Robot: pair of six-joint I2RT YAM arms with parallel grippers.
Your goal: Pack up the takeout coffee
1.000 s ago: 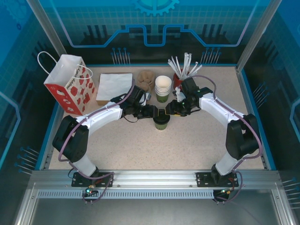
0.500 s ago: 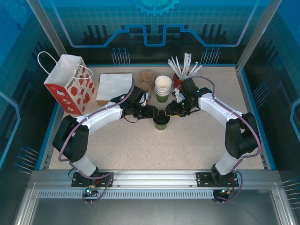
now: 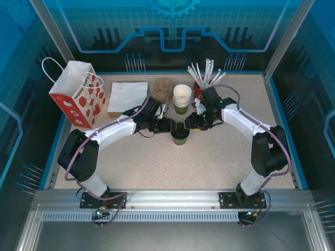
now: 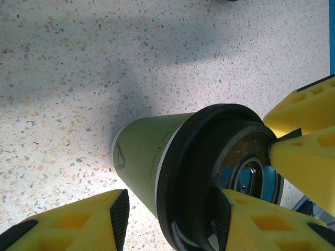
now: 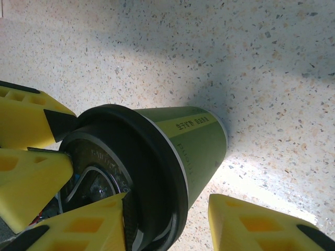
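Observation:
The takeout coffee (image 3: 180, 137) is an olive-green paper cup with a black lid (image 3: 180, 129), standing at mid-table between both grippers. My left gripper (image 3: 171, 125) is open and straddles the lid's rim. In the left wrist view one of its fingers (image 4: 261, 225) lies on the lid (image 4: 209, 172) and the other stands off the cup wall (image 4: 141, 157). My right gripper (image 3: 189, 124) is open and mirrors it from the other side: one finger (image 5: 78, 225) sits on the lid (image 5: 131, 157), the other hangs clear of the cup (image 5: 199, 141).
A red-and-white gift bag (image 3: 78, 94) stands at the back left. Beside it lie a flat white-and-brown paper bag (image 3: 127, 97) and a brown cardboard piece (image 3: 163, 89). A stack of white-rimmed cups (image 3: 182, 98) and a red cup of straws (image 3: 201, 78) stand just behind the grippers.
Almost nothing differs; the left wrist has shifted very slightly, and the cup and both grippers stay where they were.

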